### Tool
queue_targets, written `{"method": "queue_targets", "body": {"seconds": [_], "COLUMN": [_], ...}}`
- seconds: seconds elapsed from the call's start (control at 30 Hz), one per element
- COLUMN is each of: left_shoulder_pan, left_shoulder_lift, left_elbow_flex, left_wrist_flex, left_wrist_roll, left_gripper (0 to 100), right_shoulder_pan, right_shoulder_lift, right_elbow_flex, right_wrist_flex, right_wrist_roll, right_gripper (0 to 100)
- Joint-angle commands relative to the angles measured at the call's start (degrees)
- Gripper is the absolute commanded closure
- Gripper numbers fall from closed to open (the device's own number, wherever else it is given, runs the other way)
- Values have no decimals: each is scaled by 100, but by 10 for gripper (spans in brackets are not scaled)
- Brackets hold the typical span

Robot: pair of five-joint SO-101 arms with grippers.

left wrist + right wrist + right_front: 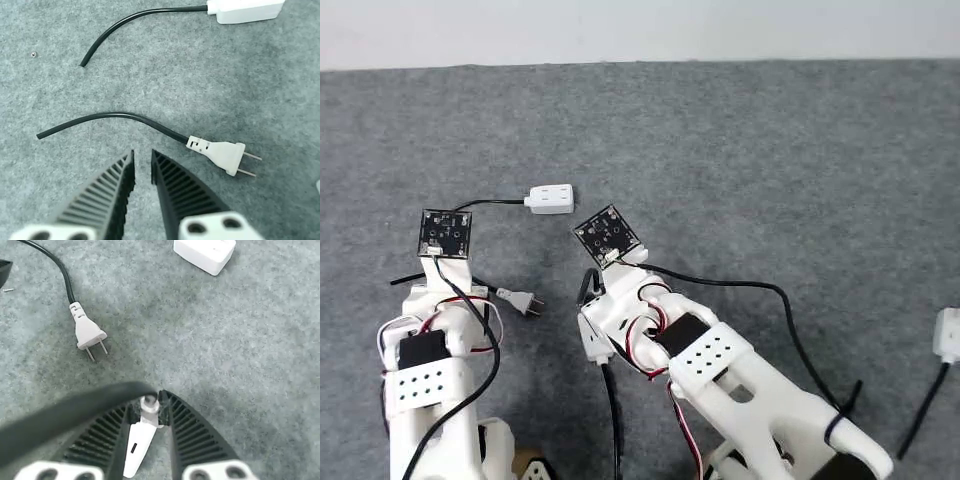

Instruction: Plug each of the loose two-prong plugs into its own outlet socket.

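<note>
A loose white two-prong plug with a short black cord lies flat on the grey mat, just ahead of my left gripper and off to one side. That gripper is open by a narrow gap with nothing in it. My right gripper is shut on a second white plug, whose black cord arcs over one finger. The loose plug lies between the two arms. A white outlet socket rests farther out, beyond both grippers.
A second white outlet socket with a black cord sits at the mat's right edge. The nearer socket's short cord ends loose on the mat. A tiny screw lies near it. A pale wall borders the far side.
</note>
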Motion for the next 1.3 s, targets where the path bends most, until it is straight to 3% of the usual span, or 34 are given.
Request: {"method": "queue_targets", "body": {"seconds": [0.0,0.77,0.93,1.27], "left_shoulder_pan": [-35,-44,-44,-44], "left_shoulder_lift": [-53,-53,-53,-53], "left_elbow_flex": [-66,-57,-13,-4], "left_wrist_flex": [-158,-158,-167,-176], "left_wrist_roll": [-79,-88,-88,-97], "left_gripper": [945,945,945,945], "right_shoulder_pan": [-40,-303,-303,-321], "right_shoulder_lift": [-4,92,602,1218], "right_elbow_flex": [-255,-97,-237,-923], "right_wrist_flex": [-40,400,576,1235], "right_wrist_roll": [0,53,404,396], "right_gripper": [990,990,990,970]}}
